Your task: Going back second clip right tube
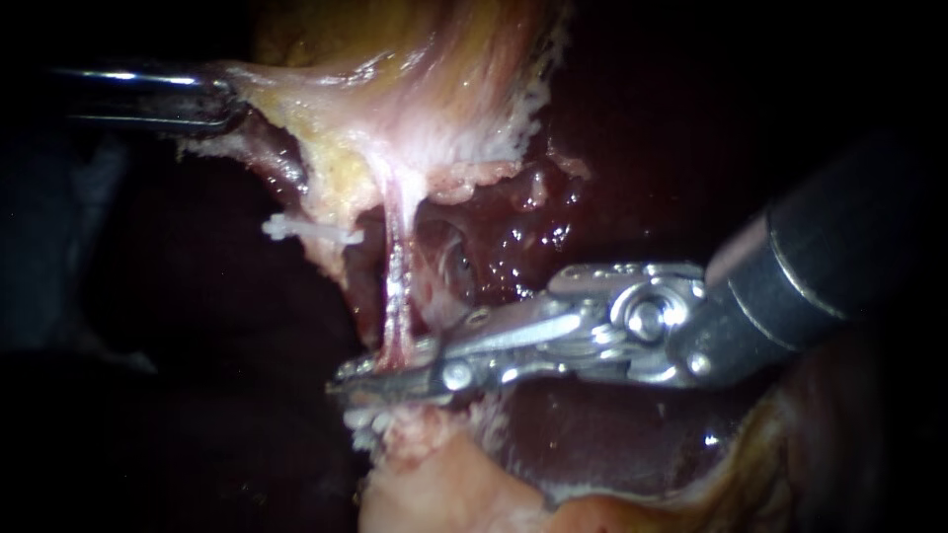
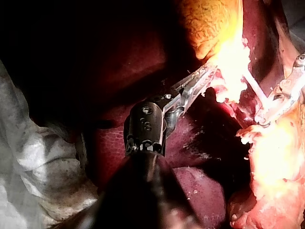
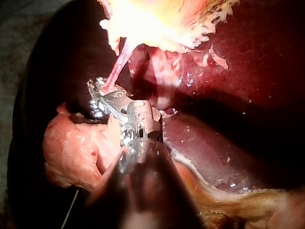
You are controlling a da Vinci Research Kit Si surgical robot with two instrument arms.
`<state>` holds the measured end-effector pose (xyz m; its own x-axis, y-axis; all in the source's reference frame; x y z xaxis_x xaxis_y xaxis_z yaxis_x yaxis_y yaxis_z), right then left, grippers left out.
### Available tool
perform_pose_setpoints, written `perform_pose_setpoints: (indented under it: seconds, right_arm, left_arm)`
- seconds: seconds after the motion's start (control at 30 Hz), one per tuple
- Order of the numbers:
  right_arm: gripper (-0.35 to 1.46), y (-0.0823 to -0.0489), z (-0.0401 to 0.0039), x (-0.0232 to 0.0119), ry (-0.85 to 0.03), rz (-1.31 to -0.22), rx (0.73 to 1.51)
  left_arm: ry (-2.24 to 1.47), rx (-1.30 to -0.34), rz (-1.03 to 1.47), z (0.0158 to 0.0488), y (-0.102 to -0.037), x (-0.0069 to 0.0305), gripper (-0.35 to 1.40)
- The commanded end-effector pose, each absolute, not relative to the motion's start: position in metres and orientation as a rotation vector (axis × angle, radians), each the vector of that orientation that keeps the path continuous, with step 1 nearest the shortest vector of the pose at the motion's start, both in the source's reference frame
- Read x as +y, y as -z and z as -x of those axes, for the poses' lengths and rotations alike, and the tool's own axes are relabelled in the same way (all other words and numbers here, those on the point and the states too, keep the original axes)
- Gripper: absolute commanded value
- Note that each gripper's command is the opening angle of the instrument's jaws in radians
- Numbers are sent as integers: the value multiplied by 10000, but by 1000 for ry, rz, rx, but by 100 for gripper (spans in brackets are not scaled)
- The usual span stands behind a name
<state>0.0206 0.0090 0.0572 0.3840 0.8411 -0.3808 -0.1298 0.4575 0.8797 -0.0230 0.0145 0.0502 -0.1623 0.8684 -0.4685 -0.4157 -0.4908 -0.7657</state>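
1. At the centre of the endoscope view, the right tube (image 1: 397, 281) ran as a thin pink strand. It was taut, from the pale gallbladder (image 1: 395, 69) above down to a pale pink mound of tissue (image 1: 444, 474) below
2. The right instrument (image 1: 346, 381) came in from the right, with its shaft over the dark liver (image 1: 592, 415). Its jaws lay almost together across the lower end of the right tube, one on each side, both touching it, so they were clamped on it
3. The left instrument (image 2: 202, 76) came in from the upper left, jaws closed on the pale edge of the gallbladder and holding it. In the endoscope view its tips were buried in tissue; the left wrist view showed the grip better
4. A white clip (image 1: 301, 231) sat crosswise on tissue left of the right tube, higher up and well apart from the right instrument's jaws
5. A white ridged piece (image 1: 367, 424) showed just under those jaws; couldn't tell whether it was a clip
6. In the right wrist view the strand met the jaws ahead of the instrument, with the mound of tissue beside and under it
7. In the left wrist view a white cloth (image 2: 28, 162) lay beside the left instrument's shaft
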Motion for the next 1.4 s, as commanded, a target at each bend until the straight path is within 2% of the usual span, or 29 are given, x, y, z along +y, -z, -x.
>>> perform_pose_setpoints:
  seconds: [0.03, 0.07, 0.17, 0.23, 0.3, 0.37, 0.5, 0.7, 0.93, 1.1, 1.4]
  right_arm:
    - [-35, -573, -206, 90, -746, -909, 979]
    - [-29, -574, -207, 89, -741, -919, 990]
    - [19, -580, -208, 86, -739, -932, 1028]
    - [38, -584, -209, 85, -740, -932, 1040]
    - [45, -590, -210, 84, -740, -929, 1043]
    - [48, -597, -212, 83, -744, -929, 1042]
    - [49, -609, -210, 83, -697, -893, 1062]
    - [49, -623, -205, 85, -592, -754, 1096]
    - [49, -626, -185, 84, -480, -630, 1111]
    - [49, -625, -163, 85, -435, -583, 1124]
    - [50, -621, -131, 90, -406, -564, 1131]
  left_arm:
    - [-1794, -596, 1169, 230, -501, 145, -35]
    - [-1794, -596, 1169, 230, -501, 145, -35]
    - [-1794, -596, 1169, 230, -501, 145, -35]
    - [-1794, -596, 1169, 230, -501, 145, -35]
    - [-1794, -596, 1169, 230, -501, 145, -35]
    - [-1794, -596, 1169, 230, -501, 145, -35]
    - [-1794, -596, 1169, 230, -501, 145, -35]
    - [-1794, -595, 1169, 230, -501, 145, -35]
    - [-1795, -595, 1169, 230, -501, 145, -35]
    - [-1795, -595, 1169, 230, -501, 145, -35]
    - [-1795, -596, 1169, 230, -501, 145, -35]
